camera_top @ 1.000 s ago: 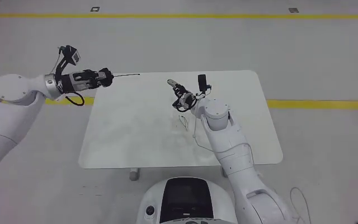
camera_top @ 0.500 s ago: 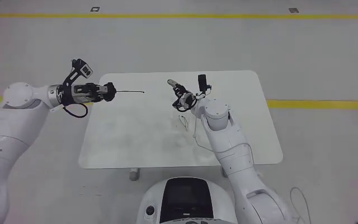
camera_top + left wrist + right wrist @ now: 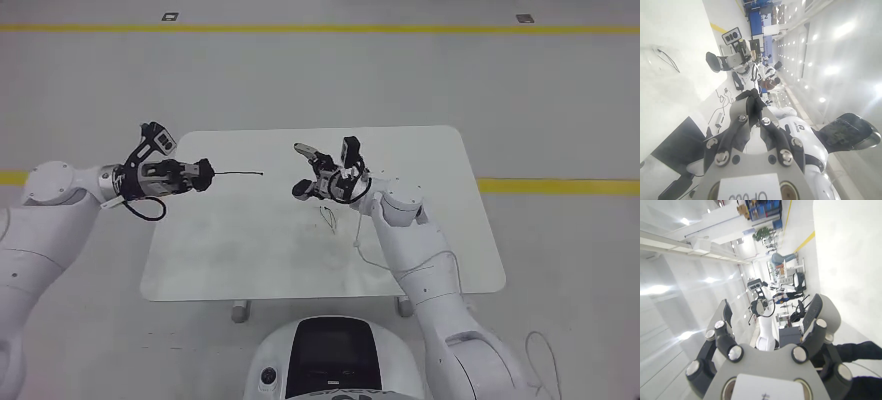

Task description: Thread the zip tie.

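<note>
Shift since a second back, top view: left gripper (image 3: 204, 174) in from far-left corner of table (image 3: 230, 250) to just inside its left edge, also nearer the robot; bulk of that move done by half a second ago. Pads clamped together on zip tie (image 3: 235, 173), tie sticking straight out from them over far-left part of table, free end aimed at right gripper (image 3: 299, 169). Right gripper re-angled at the wrist, both fingers now showing, spread wide, nothing held. Small gap between tie's free end and those fingers, no contact. On table, thin dark loop (image 3: 328, 217) flat just robot-side of right gripper, same spot as before. Both grippers over far half of table; near edge and right edge well apart from either. Past right edge, yellow floor line (image 3: 560, 186).

Left wrist view: own fingertips (image 3: 752, 96) pressed tight together; tie too thin to make out beyond them. Right gripper farther off ahead, one dark pad facing this way. Loop on white table surface near it.

Right wrist view: own fingers (image 3: 813, 311) far apart, only air between ribbed pads. Left gripper far off, framed in that gap. Table surface running alongside one finger.
</note>
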`<action>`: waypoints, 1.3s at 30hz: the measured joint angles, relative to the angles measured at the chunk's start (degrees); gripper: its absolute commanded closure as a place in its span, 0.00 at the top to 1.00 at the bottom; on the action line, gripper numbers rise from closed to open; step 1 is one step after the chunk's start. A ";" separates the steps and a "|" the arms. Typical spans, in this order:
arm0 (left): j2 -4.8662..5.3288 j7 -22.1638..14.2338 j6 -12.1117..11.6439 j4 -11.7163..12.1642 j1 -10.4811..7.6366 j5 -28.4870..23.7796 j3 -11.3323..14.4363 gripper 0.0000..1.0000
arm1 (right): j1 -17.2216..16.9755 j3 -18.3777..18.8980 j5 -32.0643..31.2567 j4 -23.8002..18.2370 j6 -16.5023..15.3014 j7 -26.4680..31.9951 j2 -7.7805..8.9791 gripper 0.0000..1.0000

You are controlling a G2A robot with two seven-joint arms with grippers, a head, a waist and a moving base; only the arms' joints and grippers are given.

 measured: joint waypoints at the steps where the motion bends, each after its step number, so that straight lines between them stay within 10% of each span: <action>1: 0.00 0.00 -0.38 0.36 -0.05 0.22 0.03 0.00 | 0.48 -0.06 0.50 0.51 -0.14 0.47 0.04 1.00; 9: -0.07 1.15 -0.08 0.18 0.20 1.14 0.14 0.00 | 0.10 -0.30 1.22 0.37 0.00 0.55 0.05 1.00; 18: -1.18 2.13 2.12 0.43 1.53 0.43 0.16 0.00 | 1.84 -1.87 9.79 4.49 -1.22 14.21 0.76 1.00; 39: -1.53 1.86 0.76 -0.92 3.76 0.69 -1.00 0.00 | -0.48 -4.53 9.16 1.06 -8.02 9.79 1.28 0.98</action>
